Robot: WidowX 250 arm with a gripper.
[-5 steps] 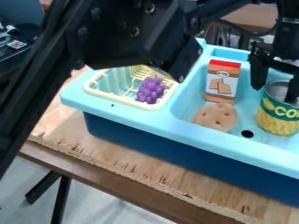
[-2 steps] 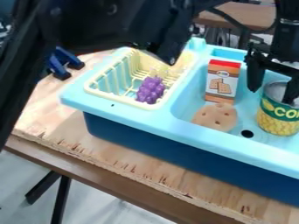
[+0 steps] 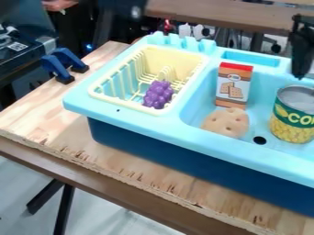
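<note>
Black gripper (image 3: 301, 51) at upper right

The can (image 3: 293, 120) stands upright, its top grey and its side green above yellow kernels. It is in the basin (image 3: 202, 98), below the gripper (image 3: 301, 64).

Fixed cam, high vantage, angled dwn twd sink (image 3: 205, 143), fairly close-up

The robot's gripper (image 3: 300, 48) is black, a long, narrow shape with a jagged, angular upper part and a tapering lower end. Well left of it in view, a blurred, dark arm section (image 3: 121, 6) bears one small, pale round spot (image 3: 136, 11).
</note>
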